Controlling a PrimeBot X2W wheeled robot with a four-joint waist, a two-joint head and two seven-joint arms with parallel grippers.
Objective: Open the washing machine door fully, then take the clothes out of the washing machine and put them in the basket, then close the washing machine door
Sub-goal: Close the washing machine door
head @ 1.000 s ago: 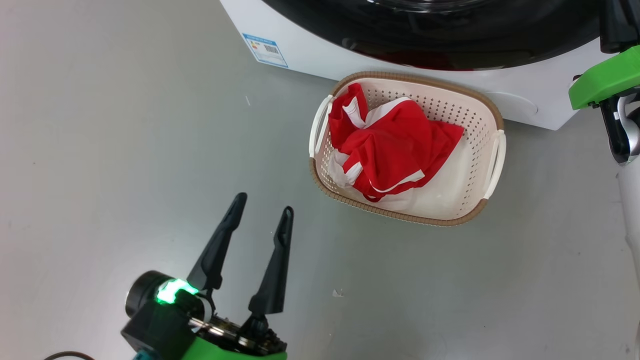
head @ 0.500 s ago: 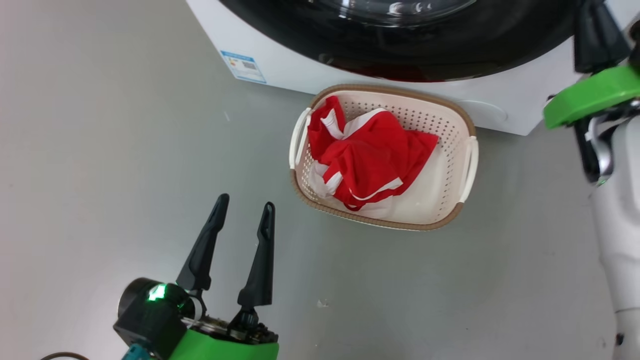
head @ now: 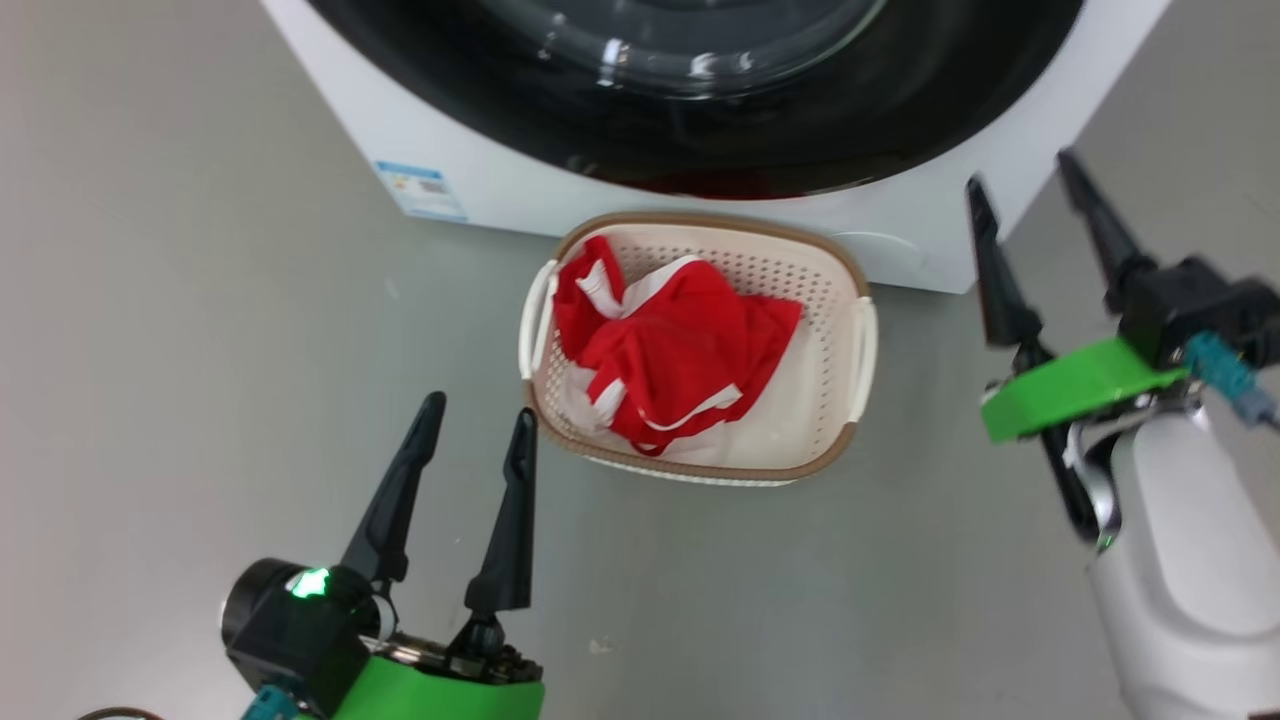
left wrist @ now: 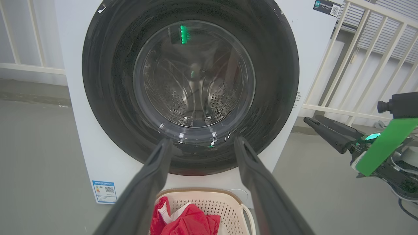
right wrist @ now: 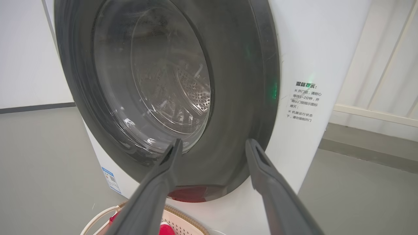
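The washing machine [head: 480,170] stands at the top of the head view. Its glossy black door [head: 450,90] lies flush against the white front, and the steel drum shows through the glass window [left wrist: 194,78]. The basket [head: 700,222] sits on the floor right before the machine, with the red and white clothes [head: 680,350] heaped in its left half. My left gripper [head: 478,410] hovers open and empty near the basket's left front corner. My right gripper [head: 1020,172] is open and empty to the right of the basket, its fingers pointing at the door's lower right rim [right wrist: 261,98].
Grey floor surrounds the machine and basket. A white railing [left wrist: 346,65] runs behind the machine on its right. A blue sticker [head: 420,190] marks the machine's lower left front. My pale right forearm [head: 1180,560] stands at the right edge.
The head camera has shifted, showing more of the door. My right gripper has swung down from the upper right corner into view, its fingers now spread. The left gripper, basket and clothes stay put.
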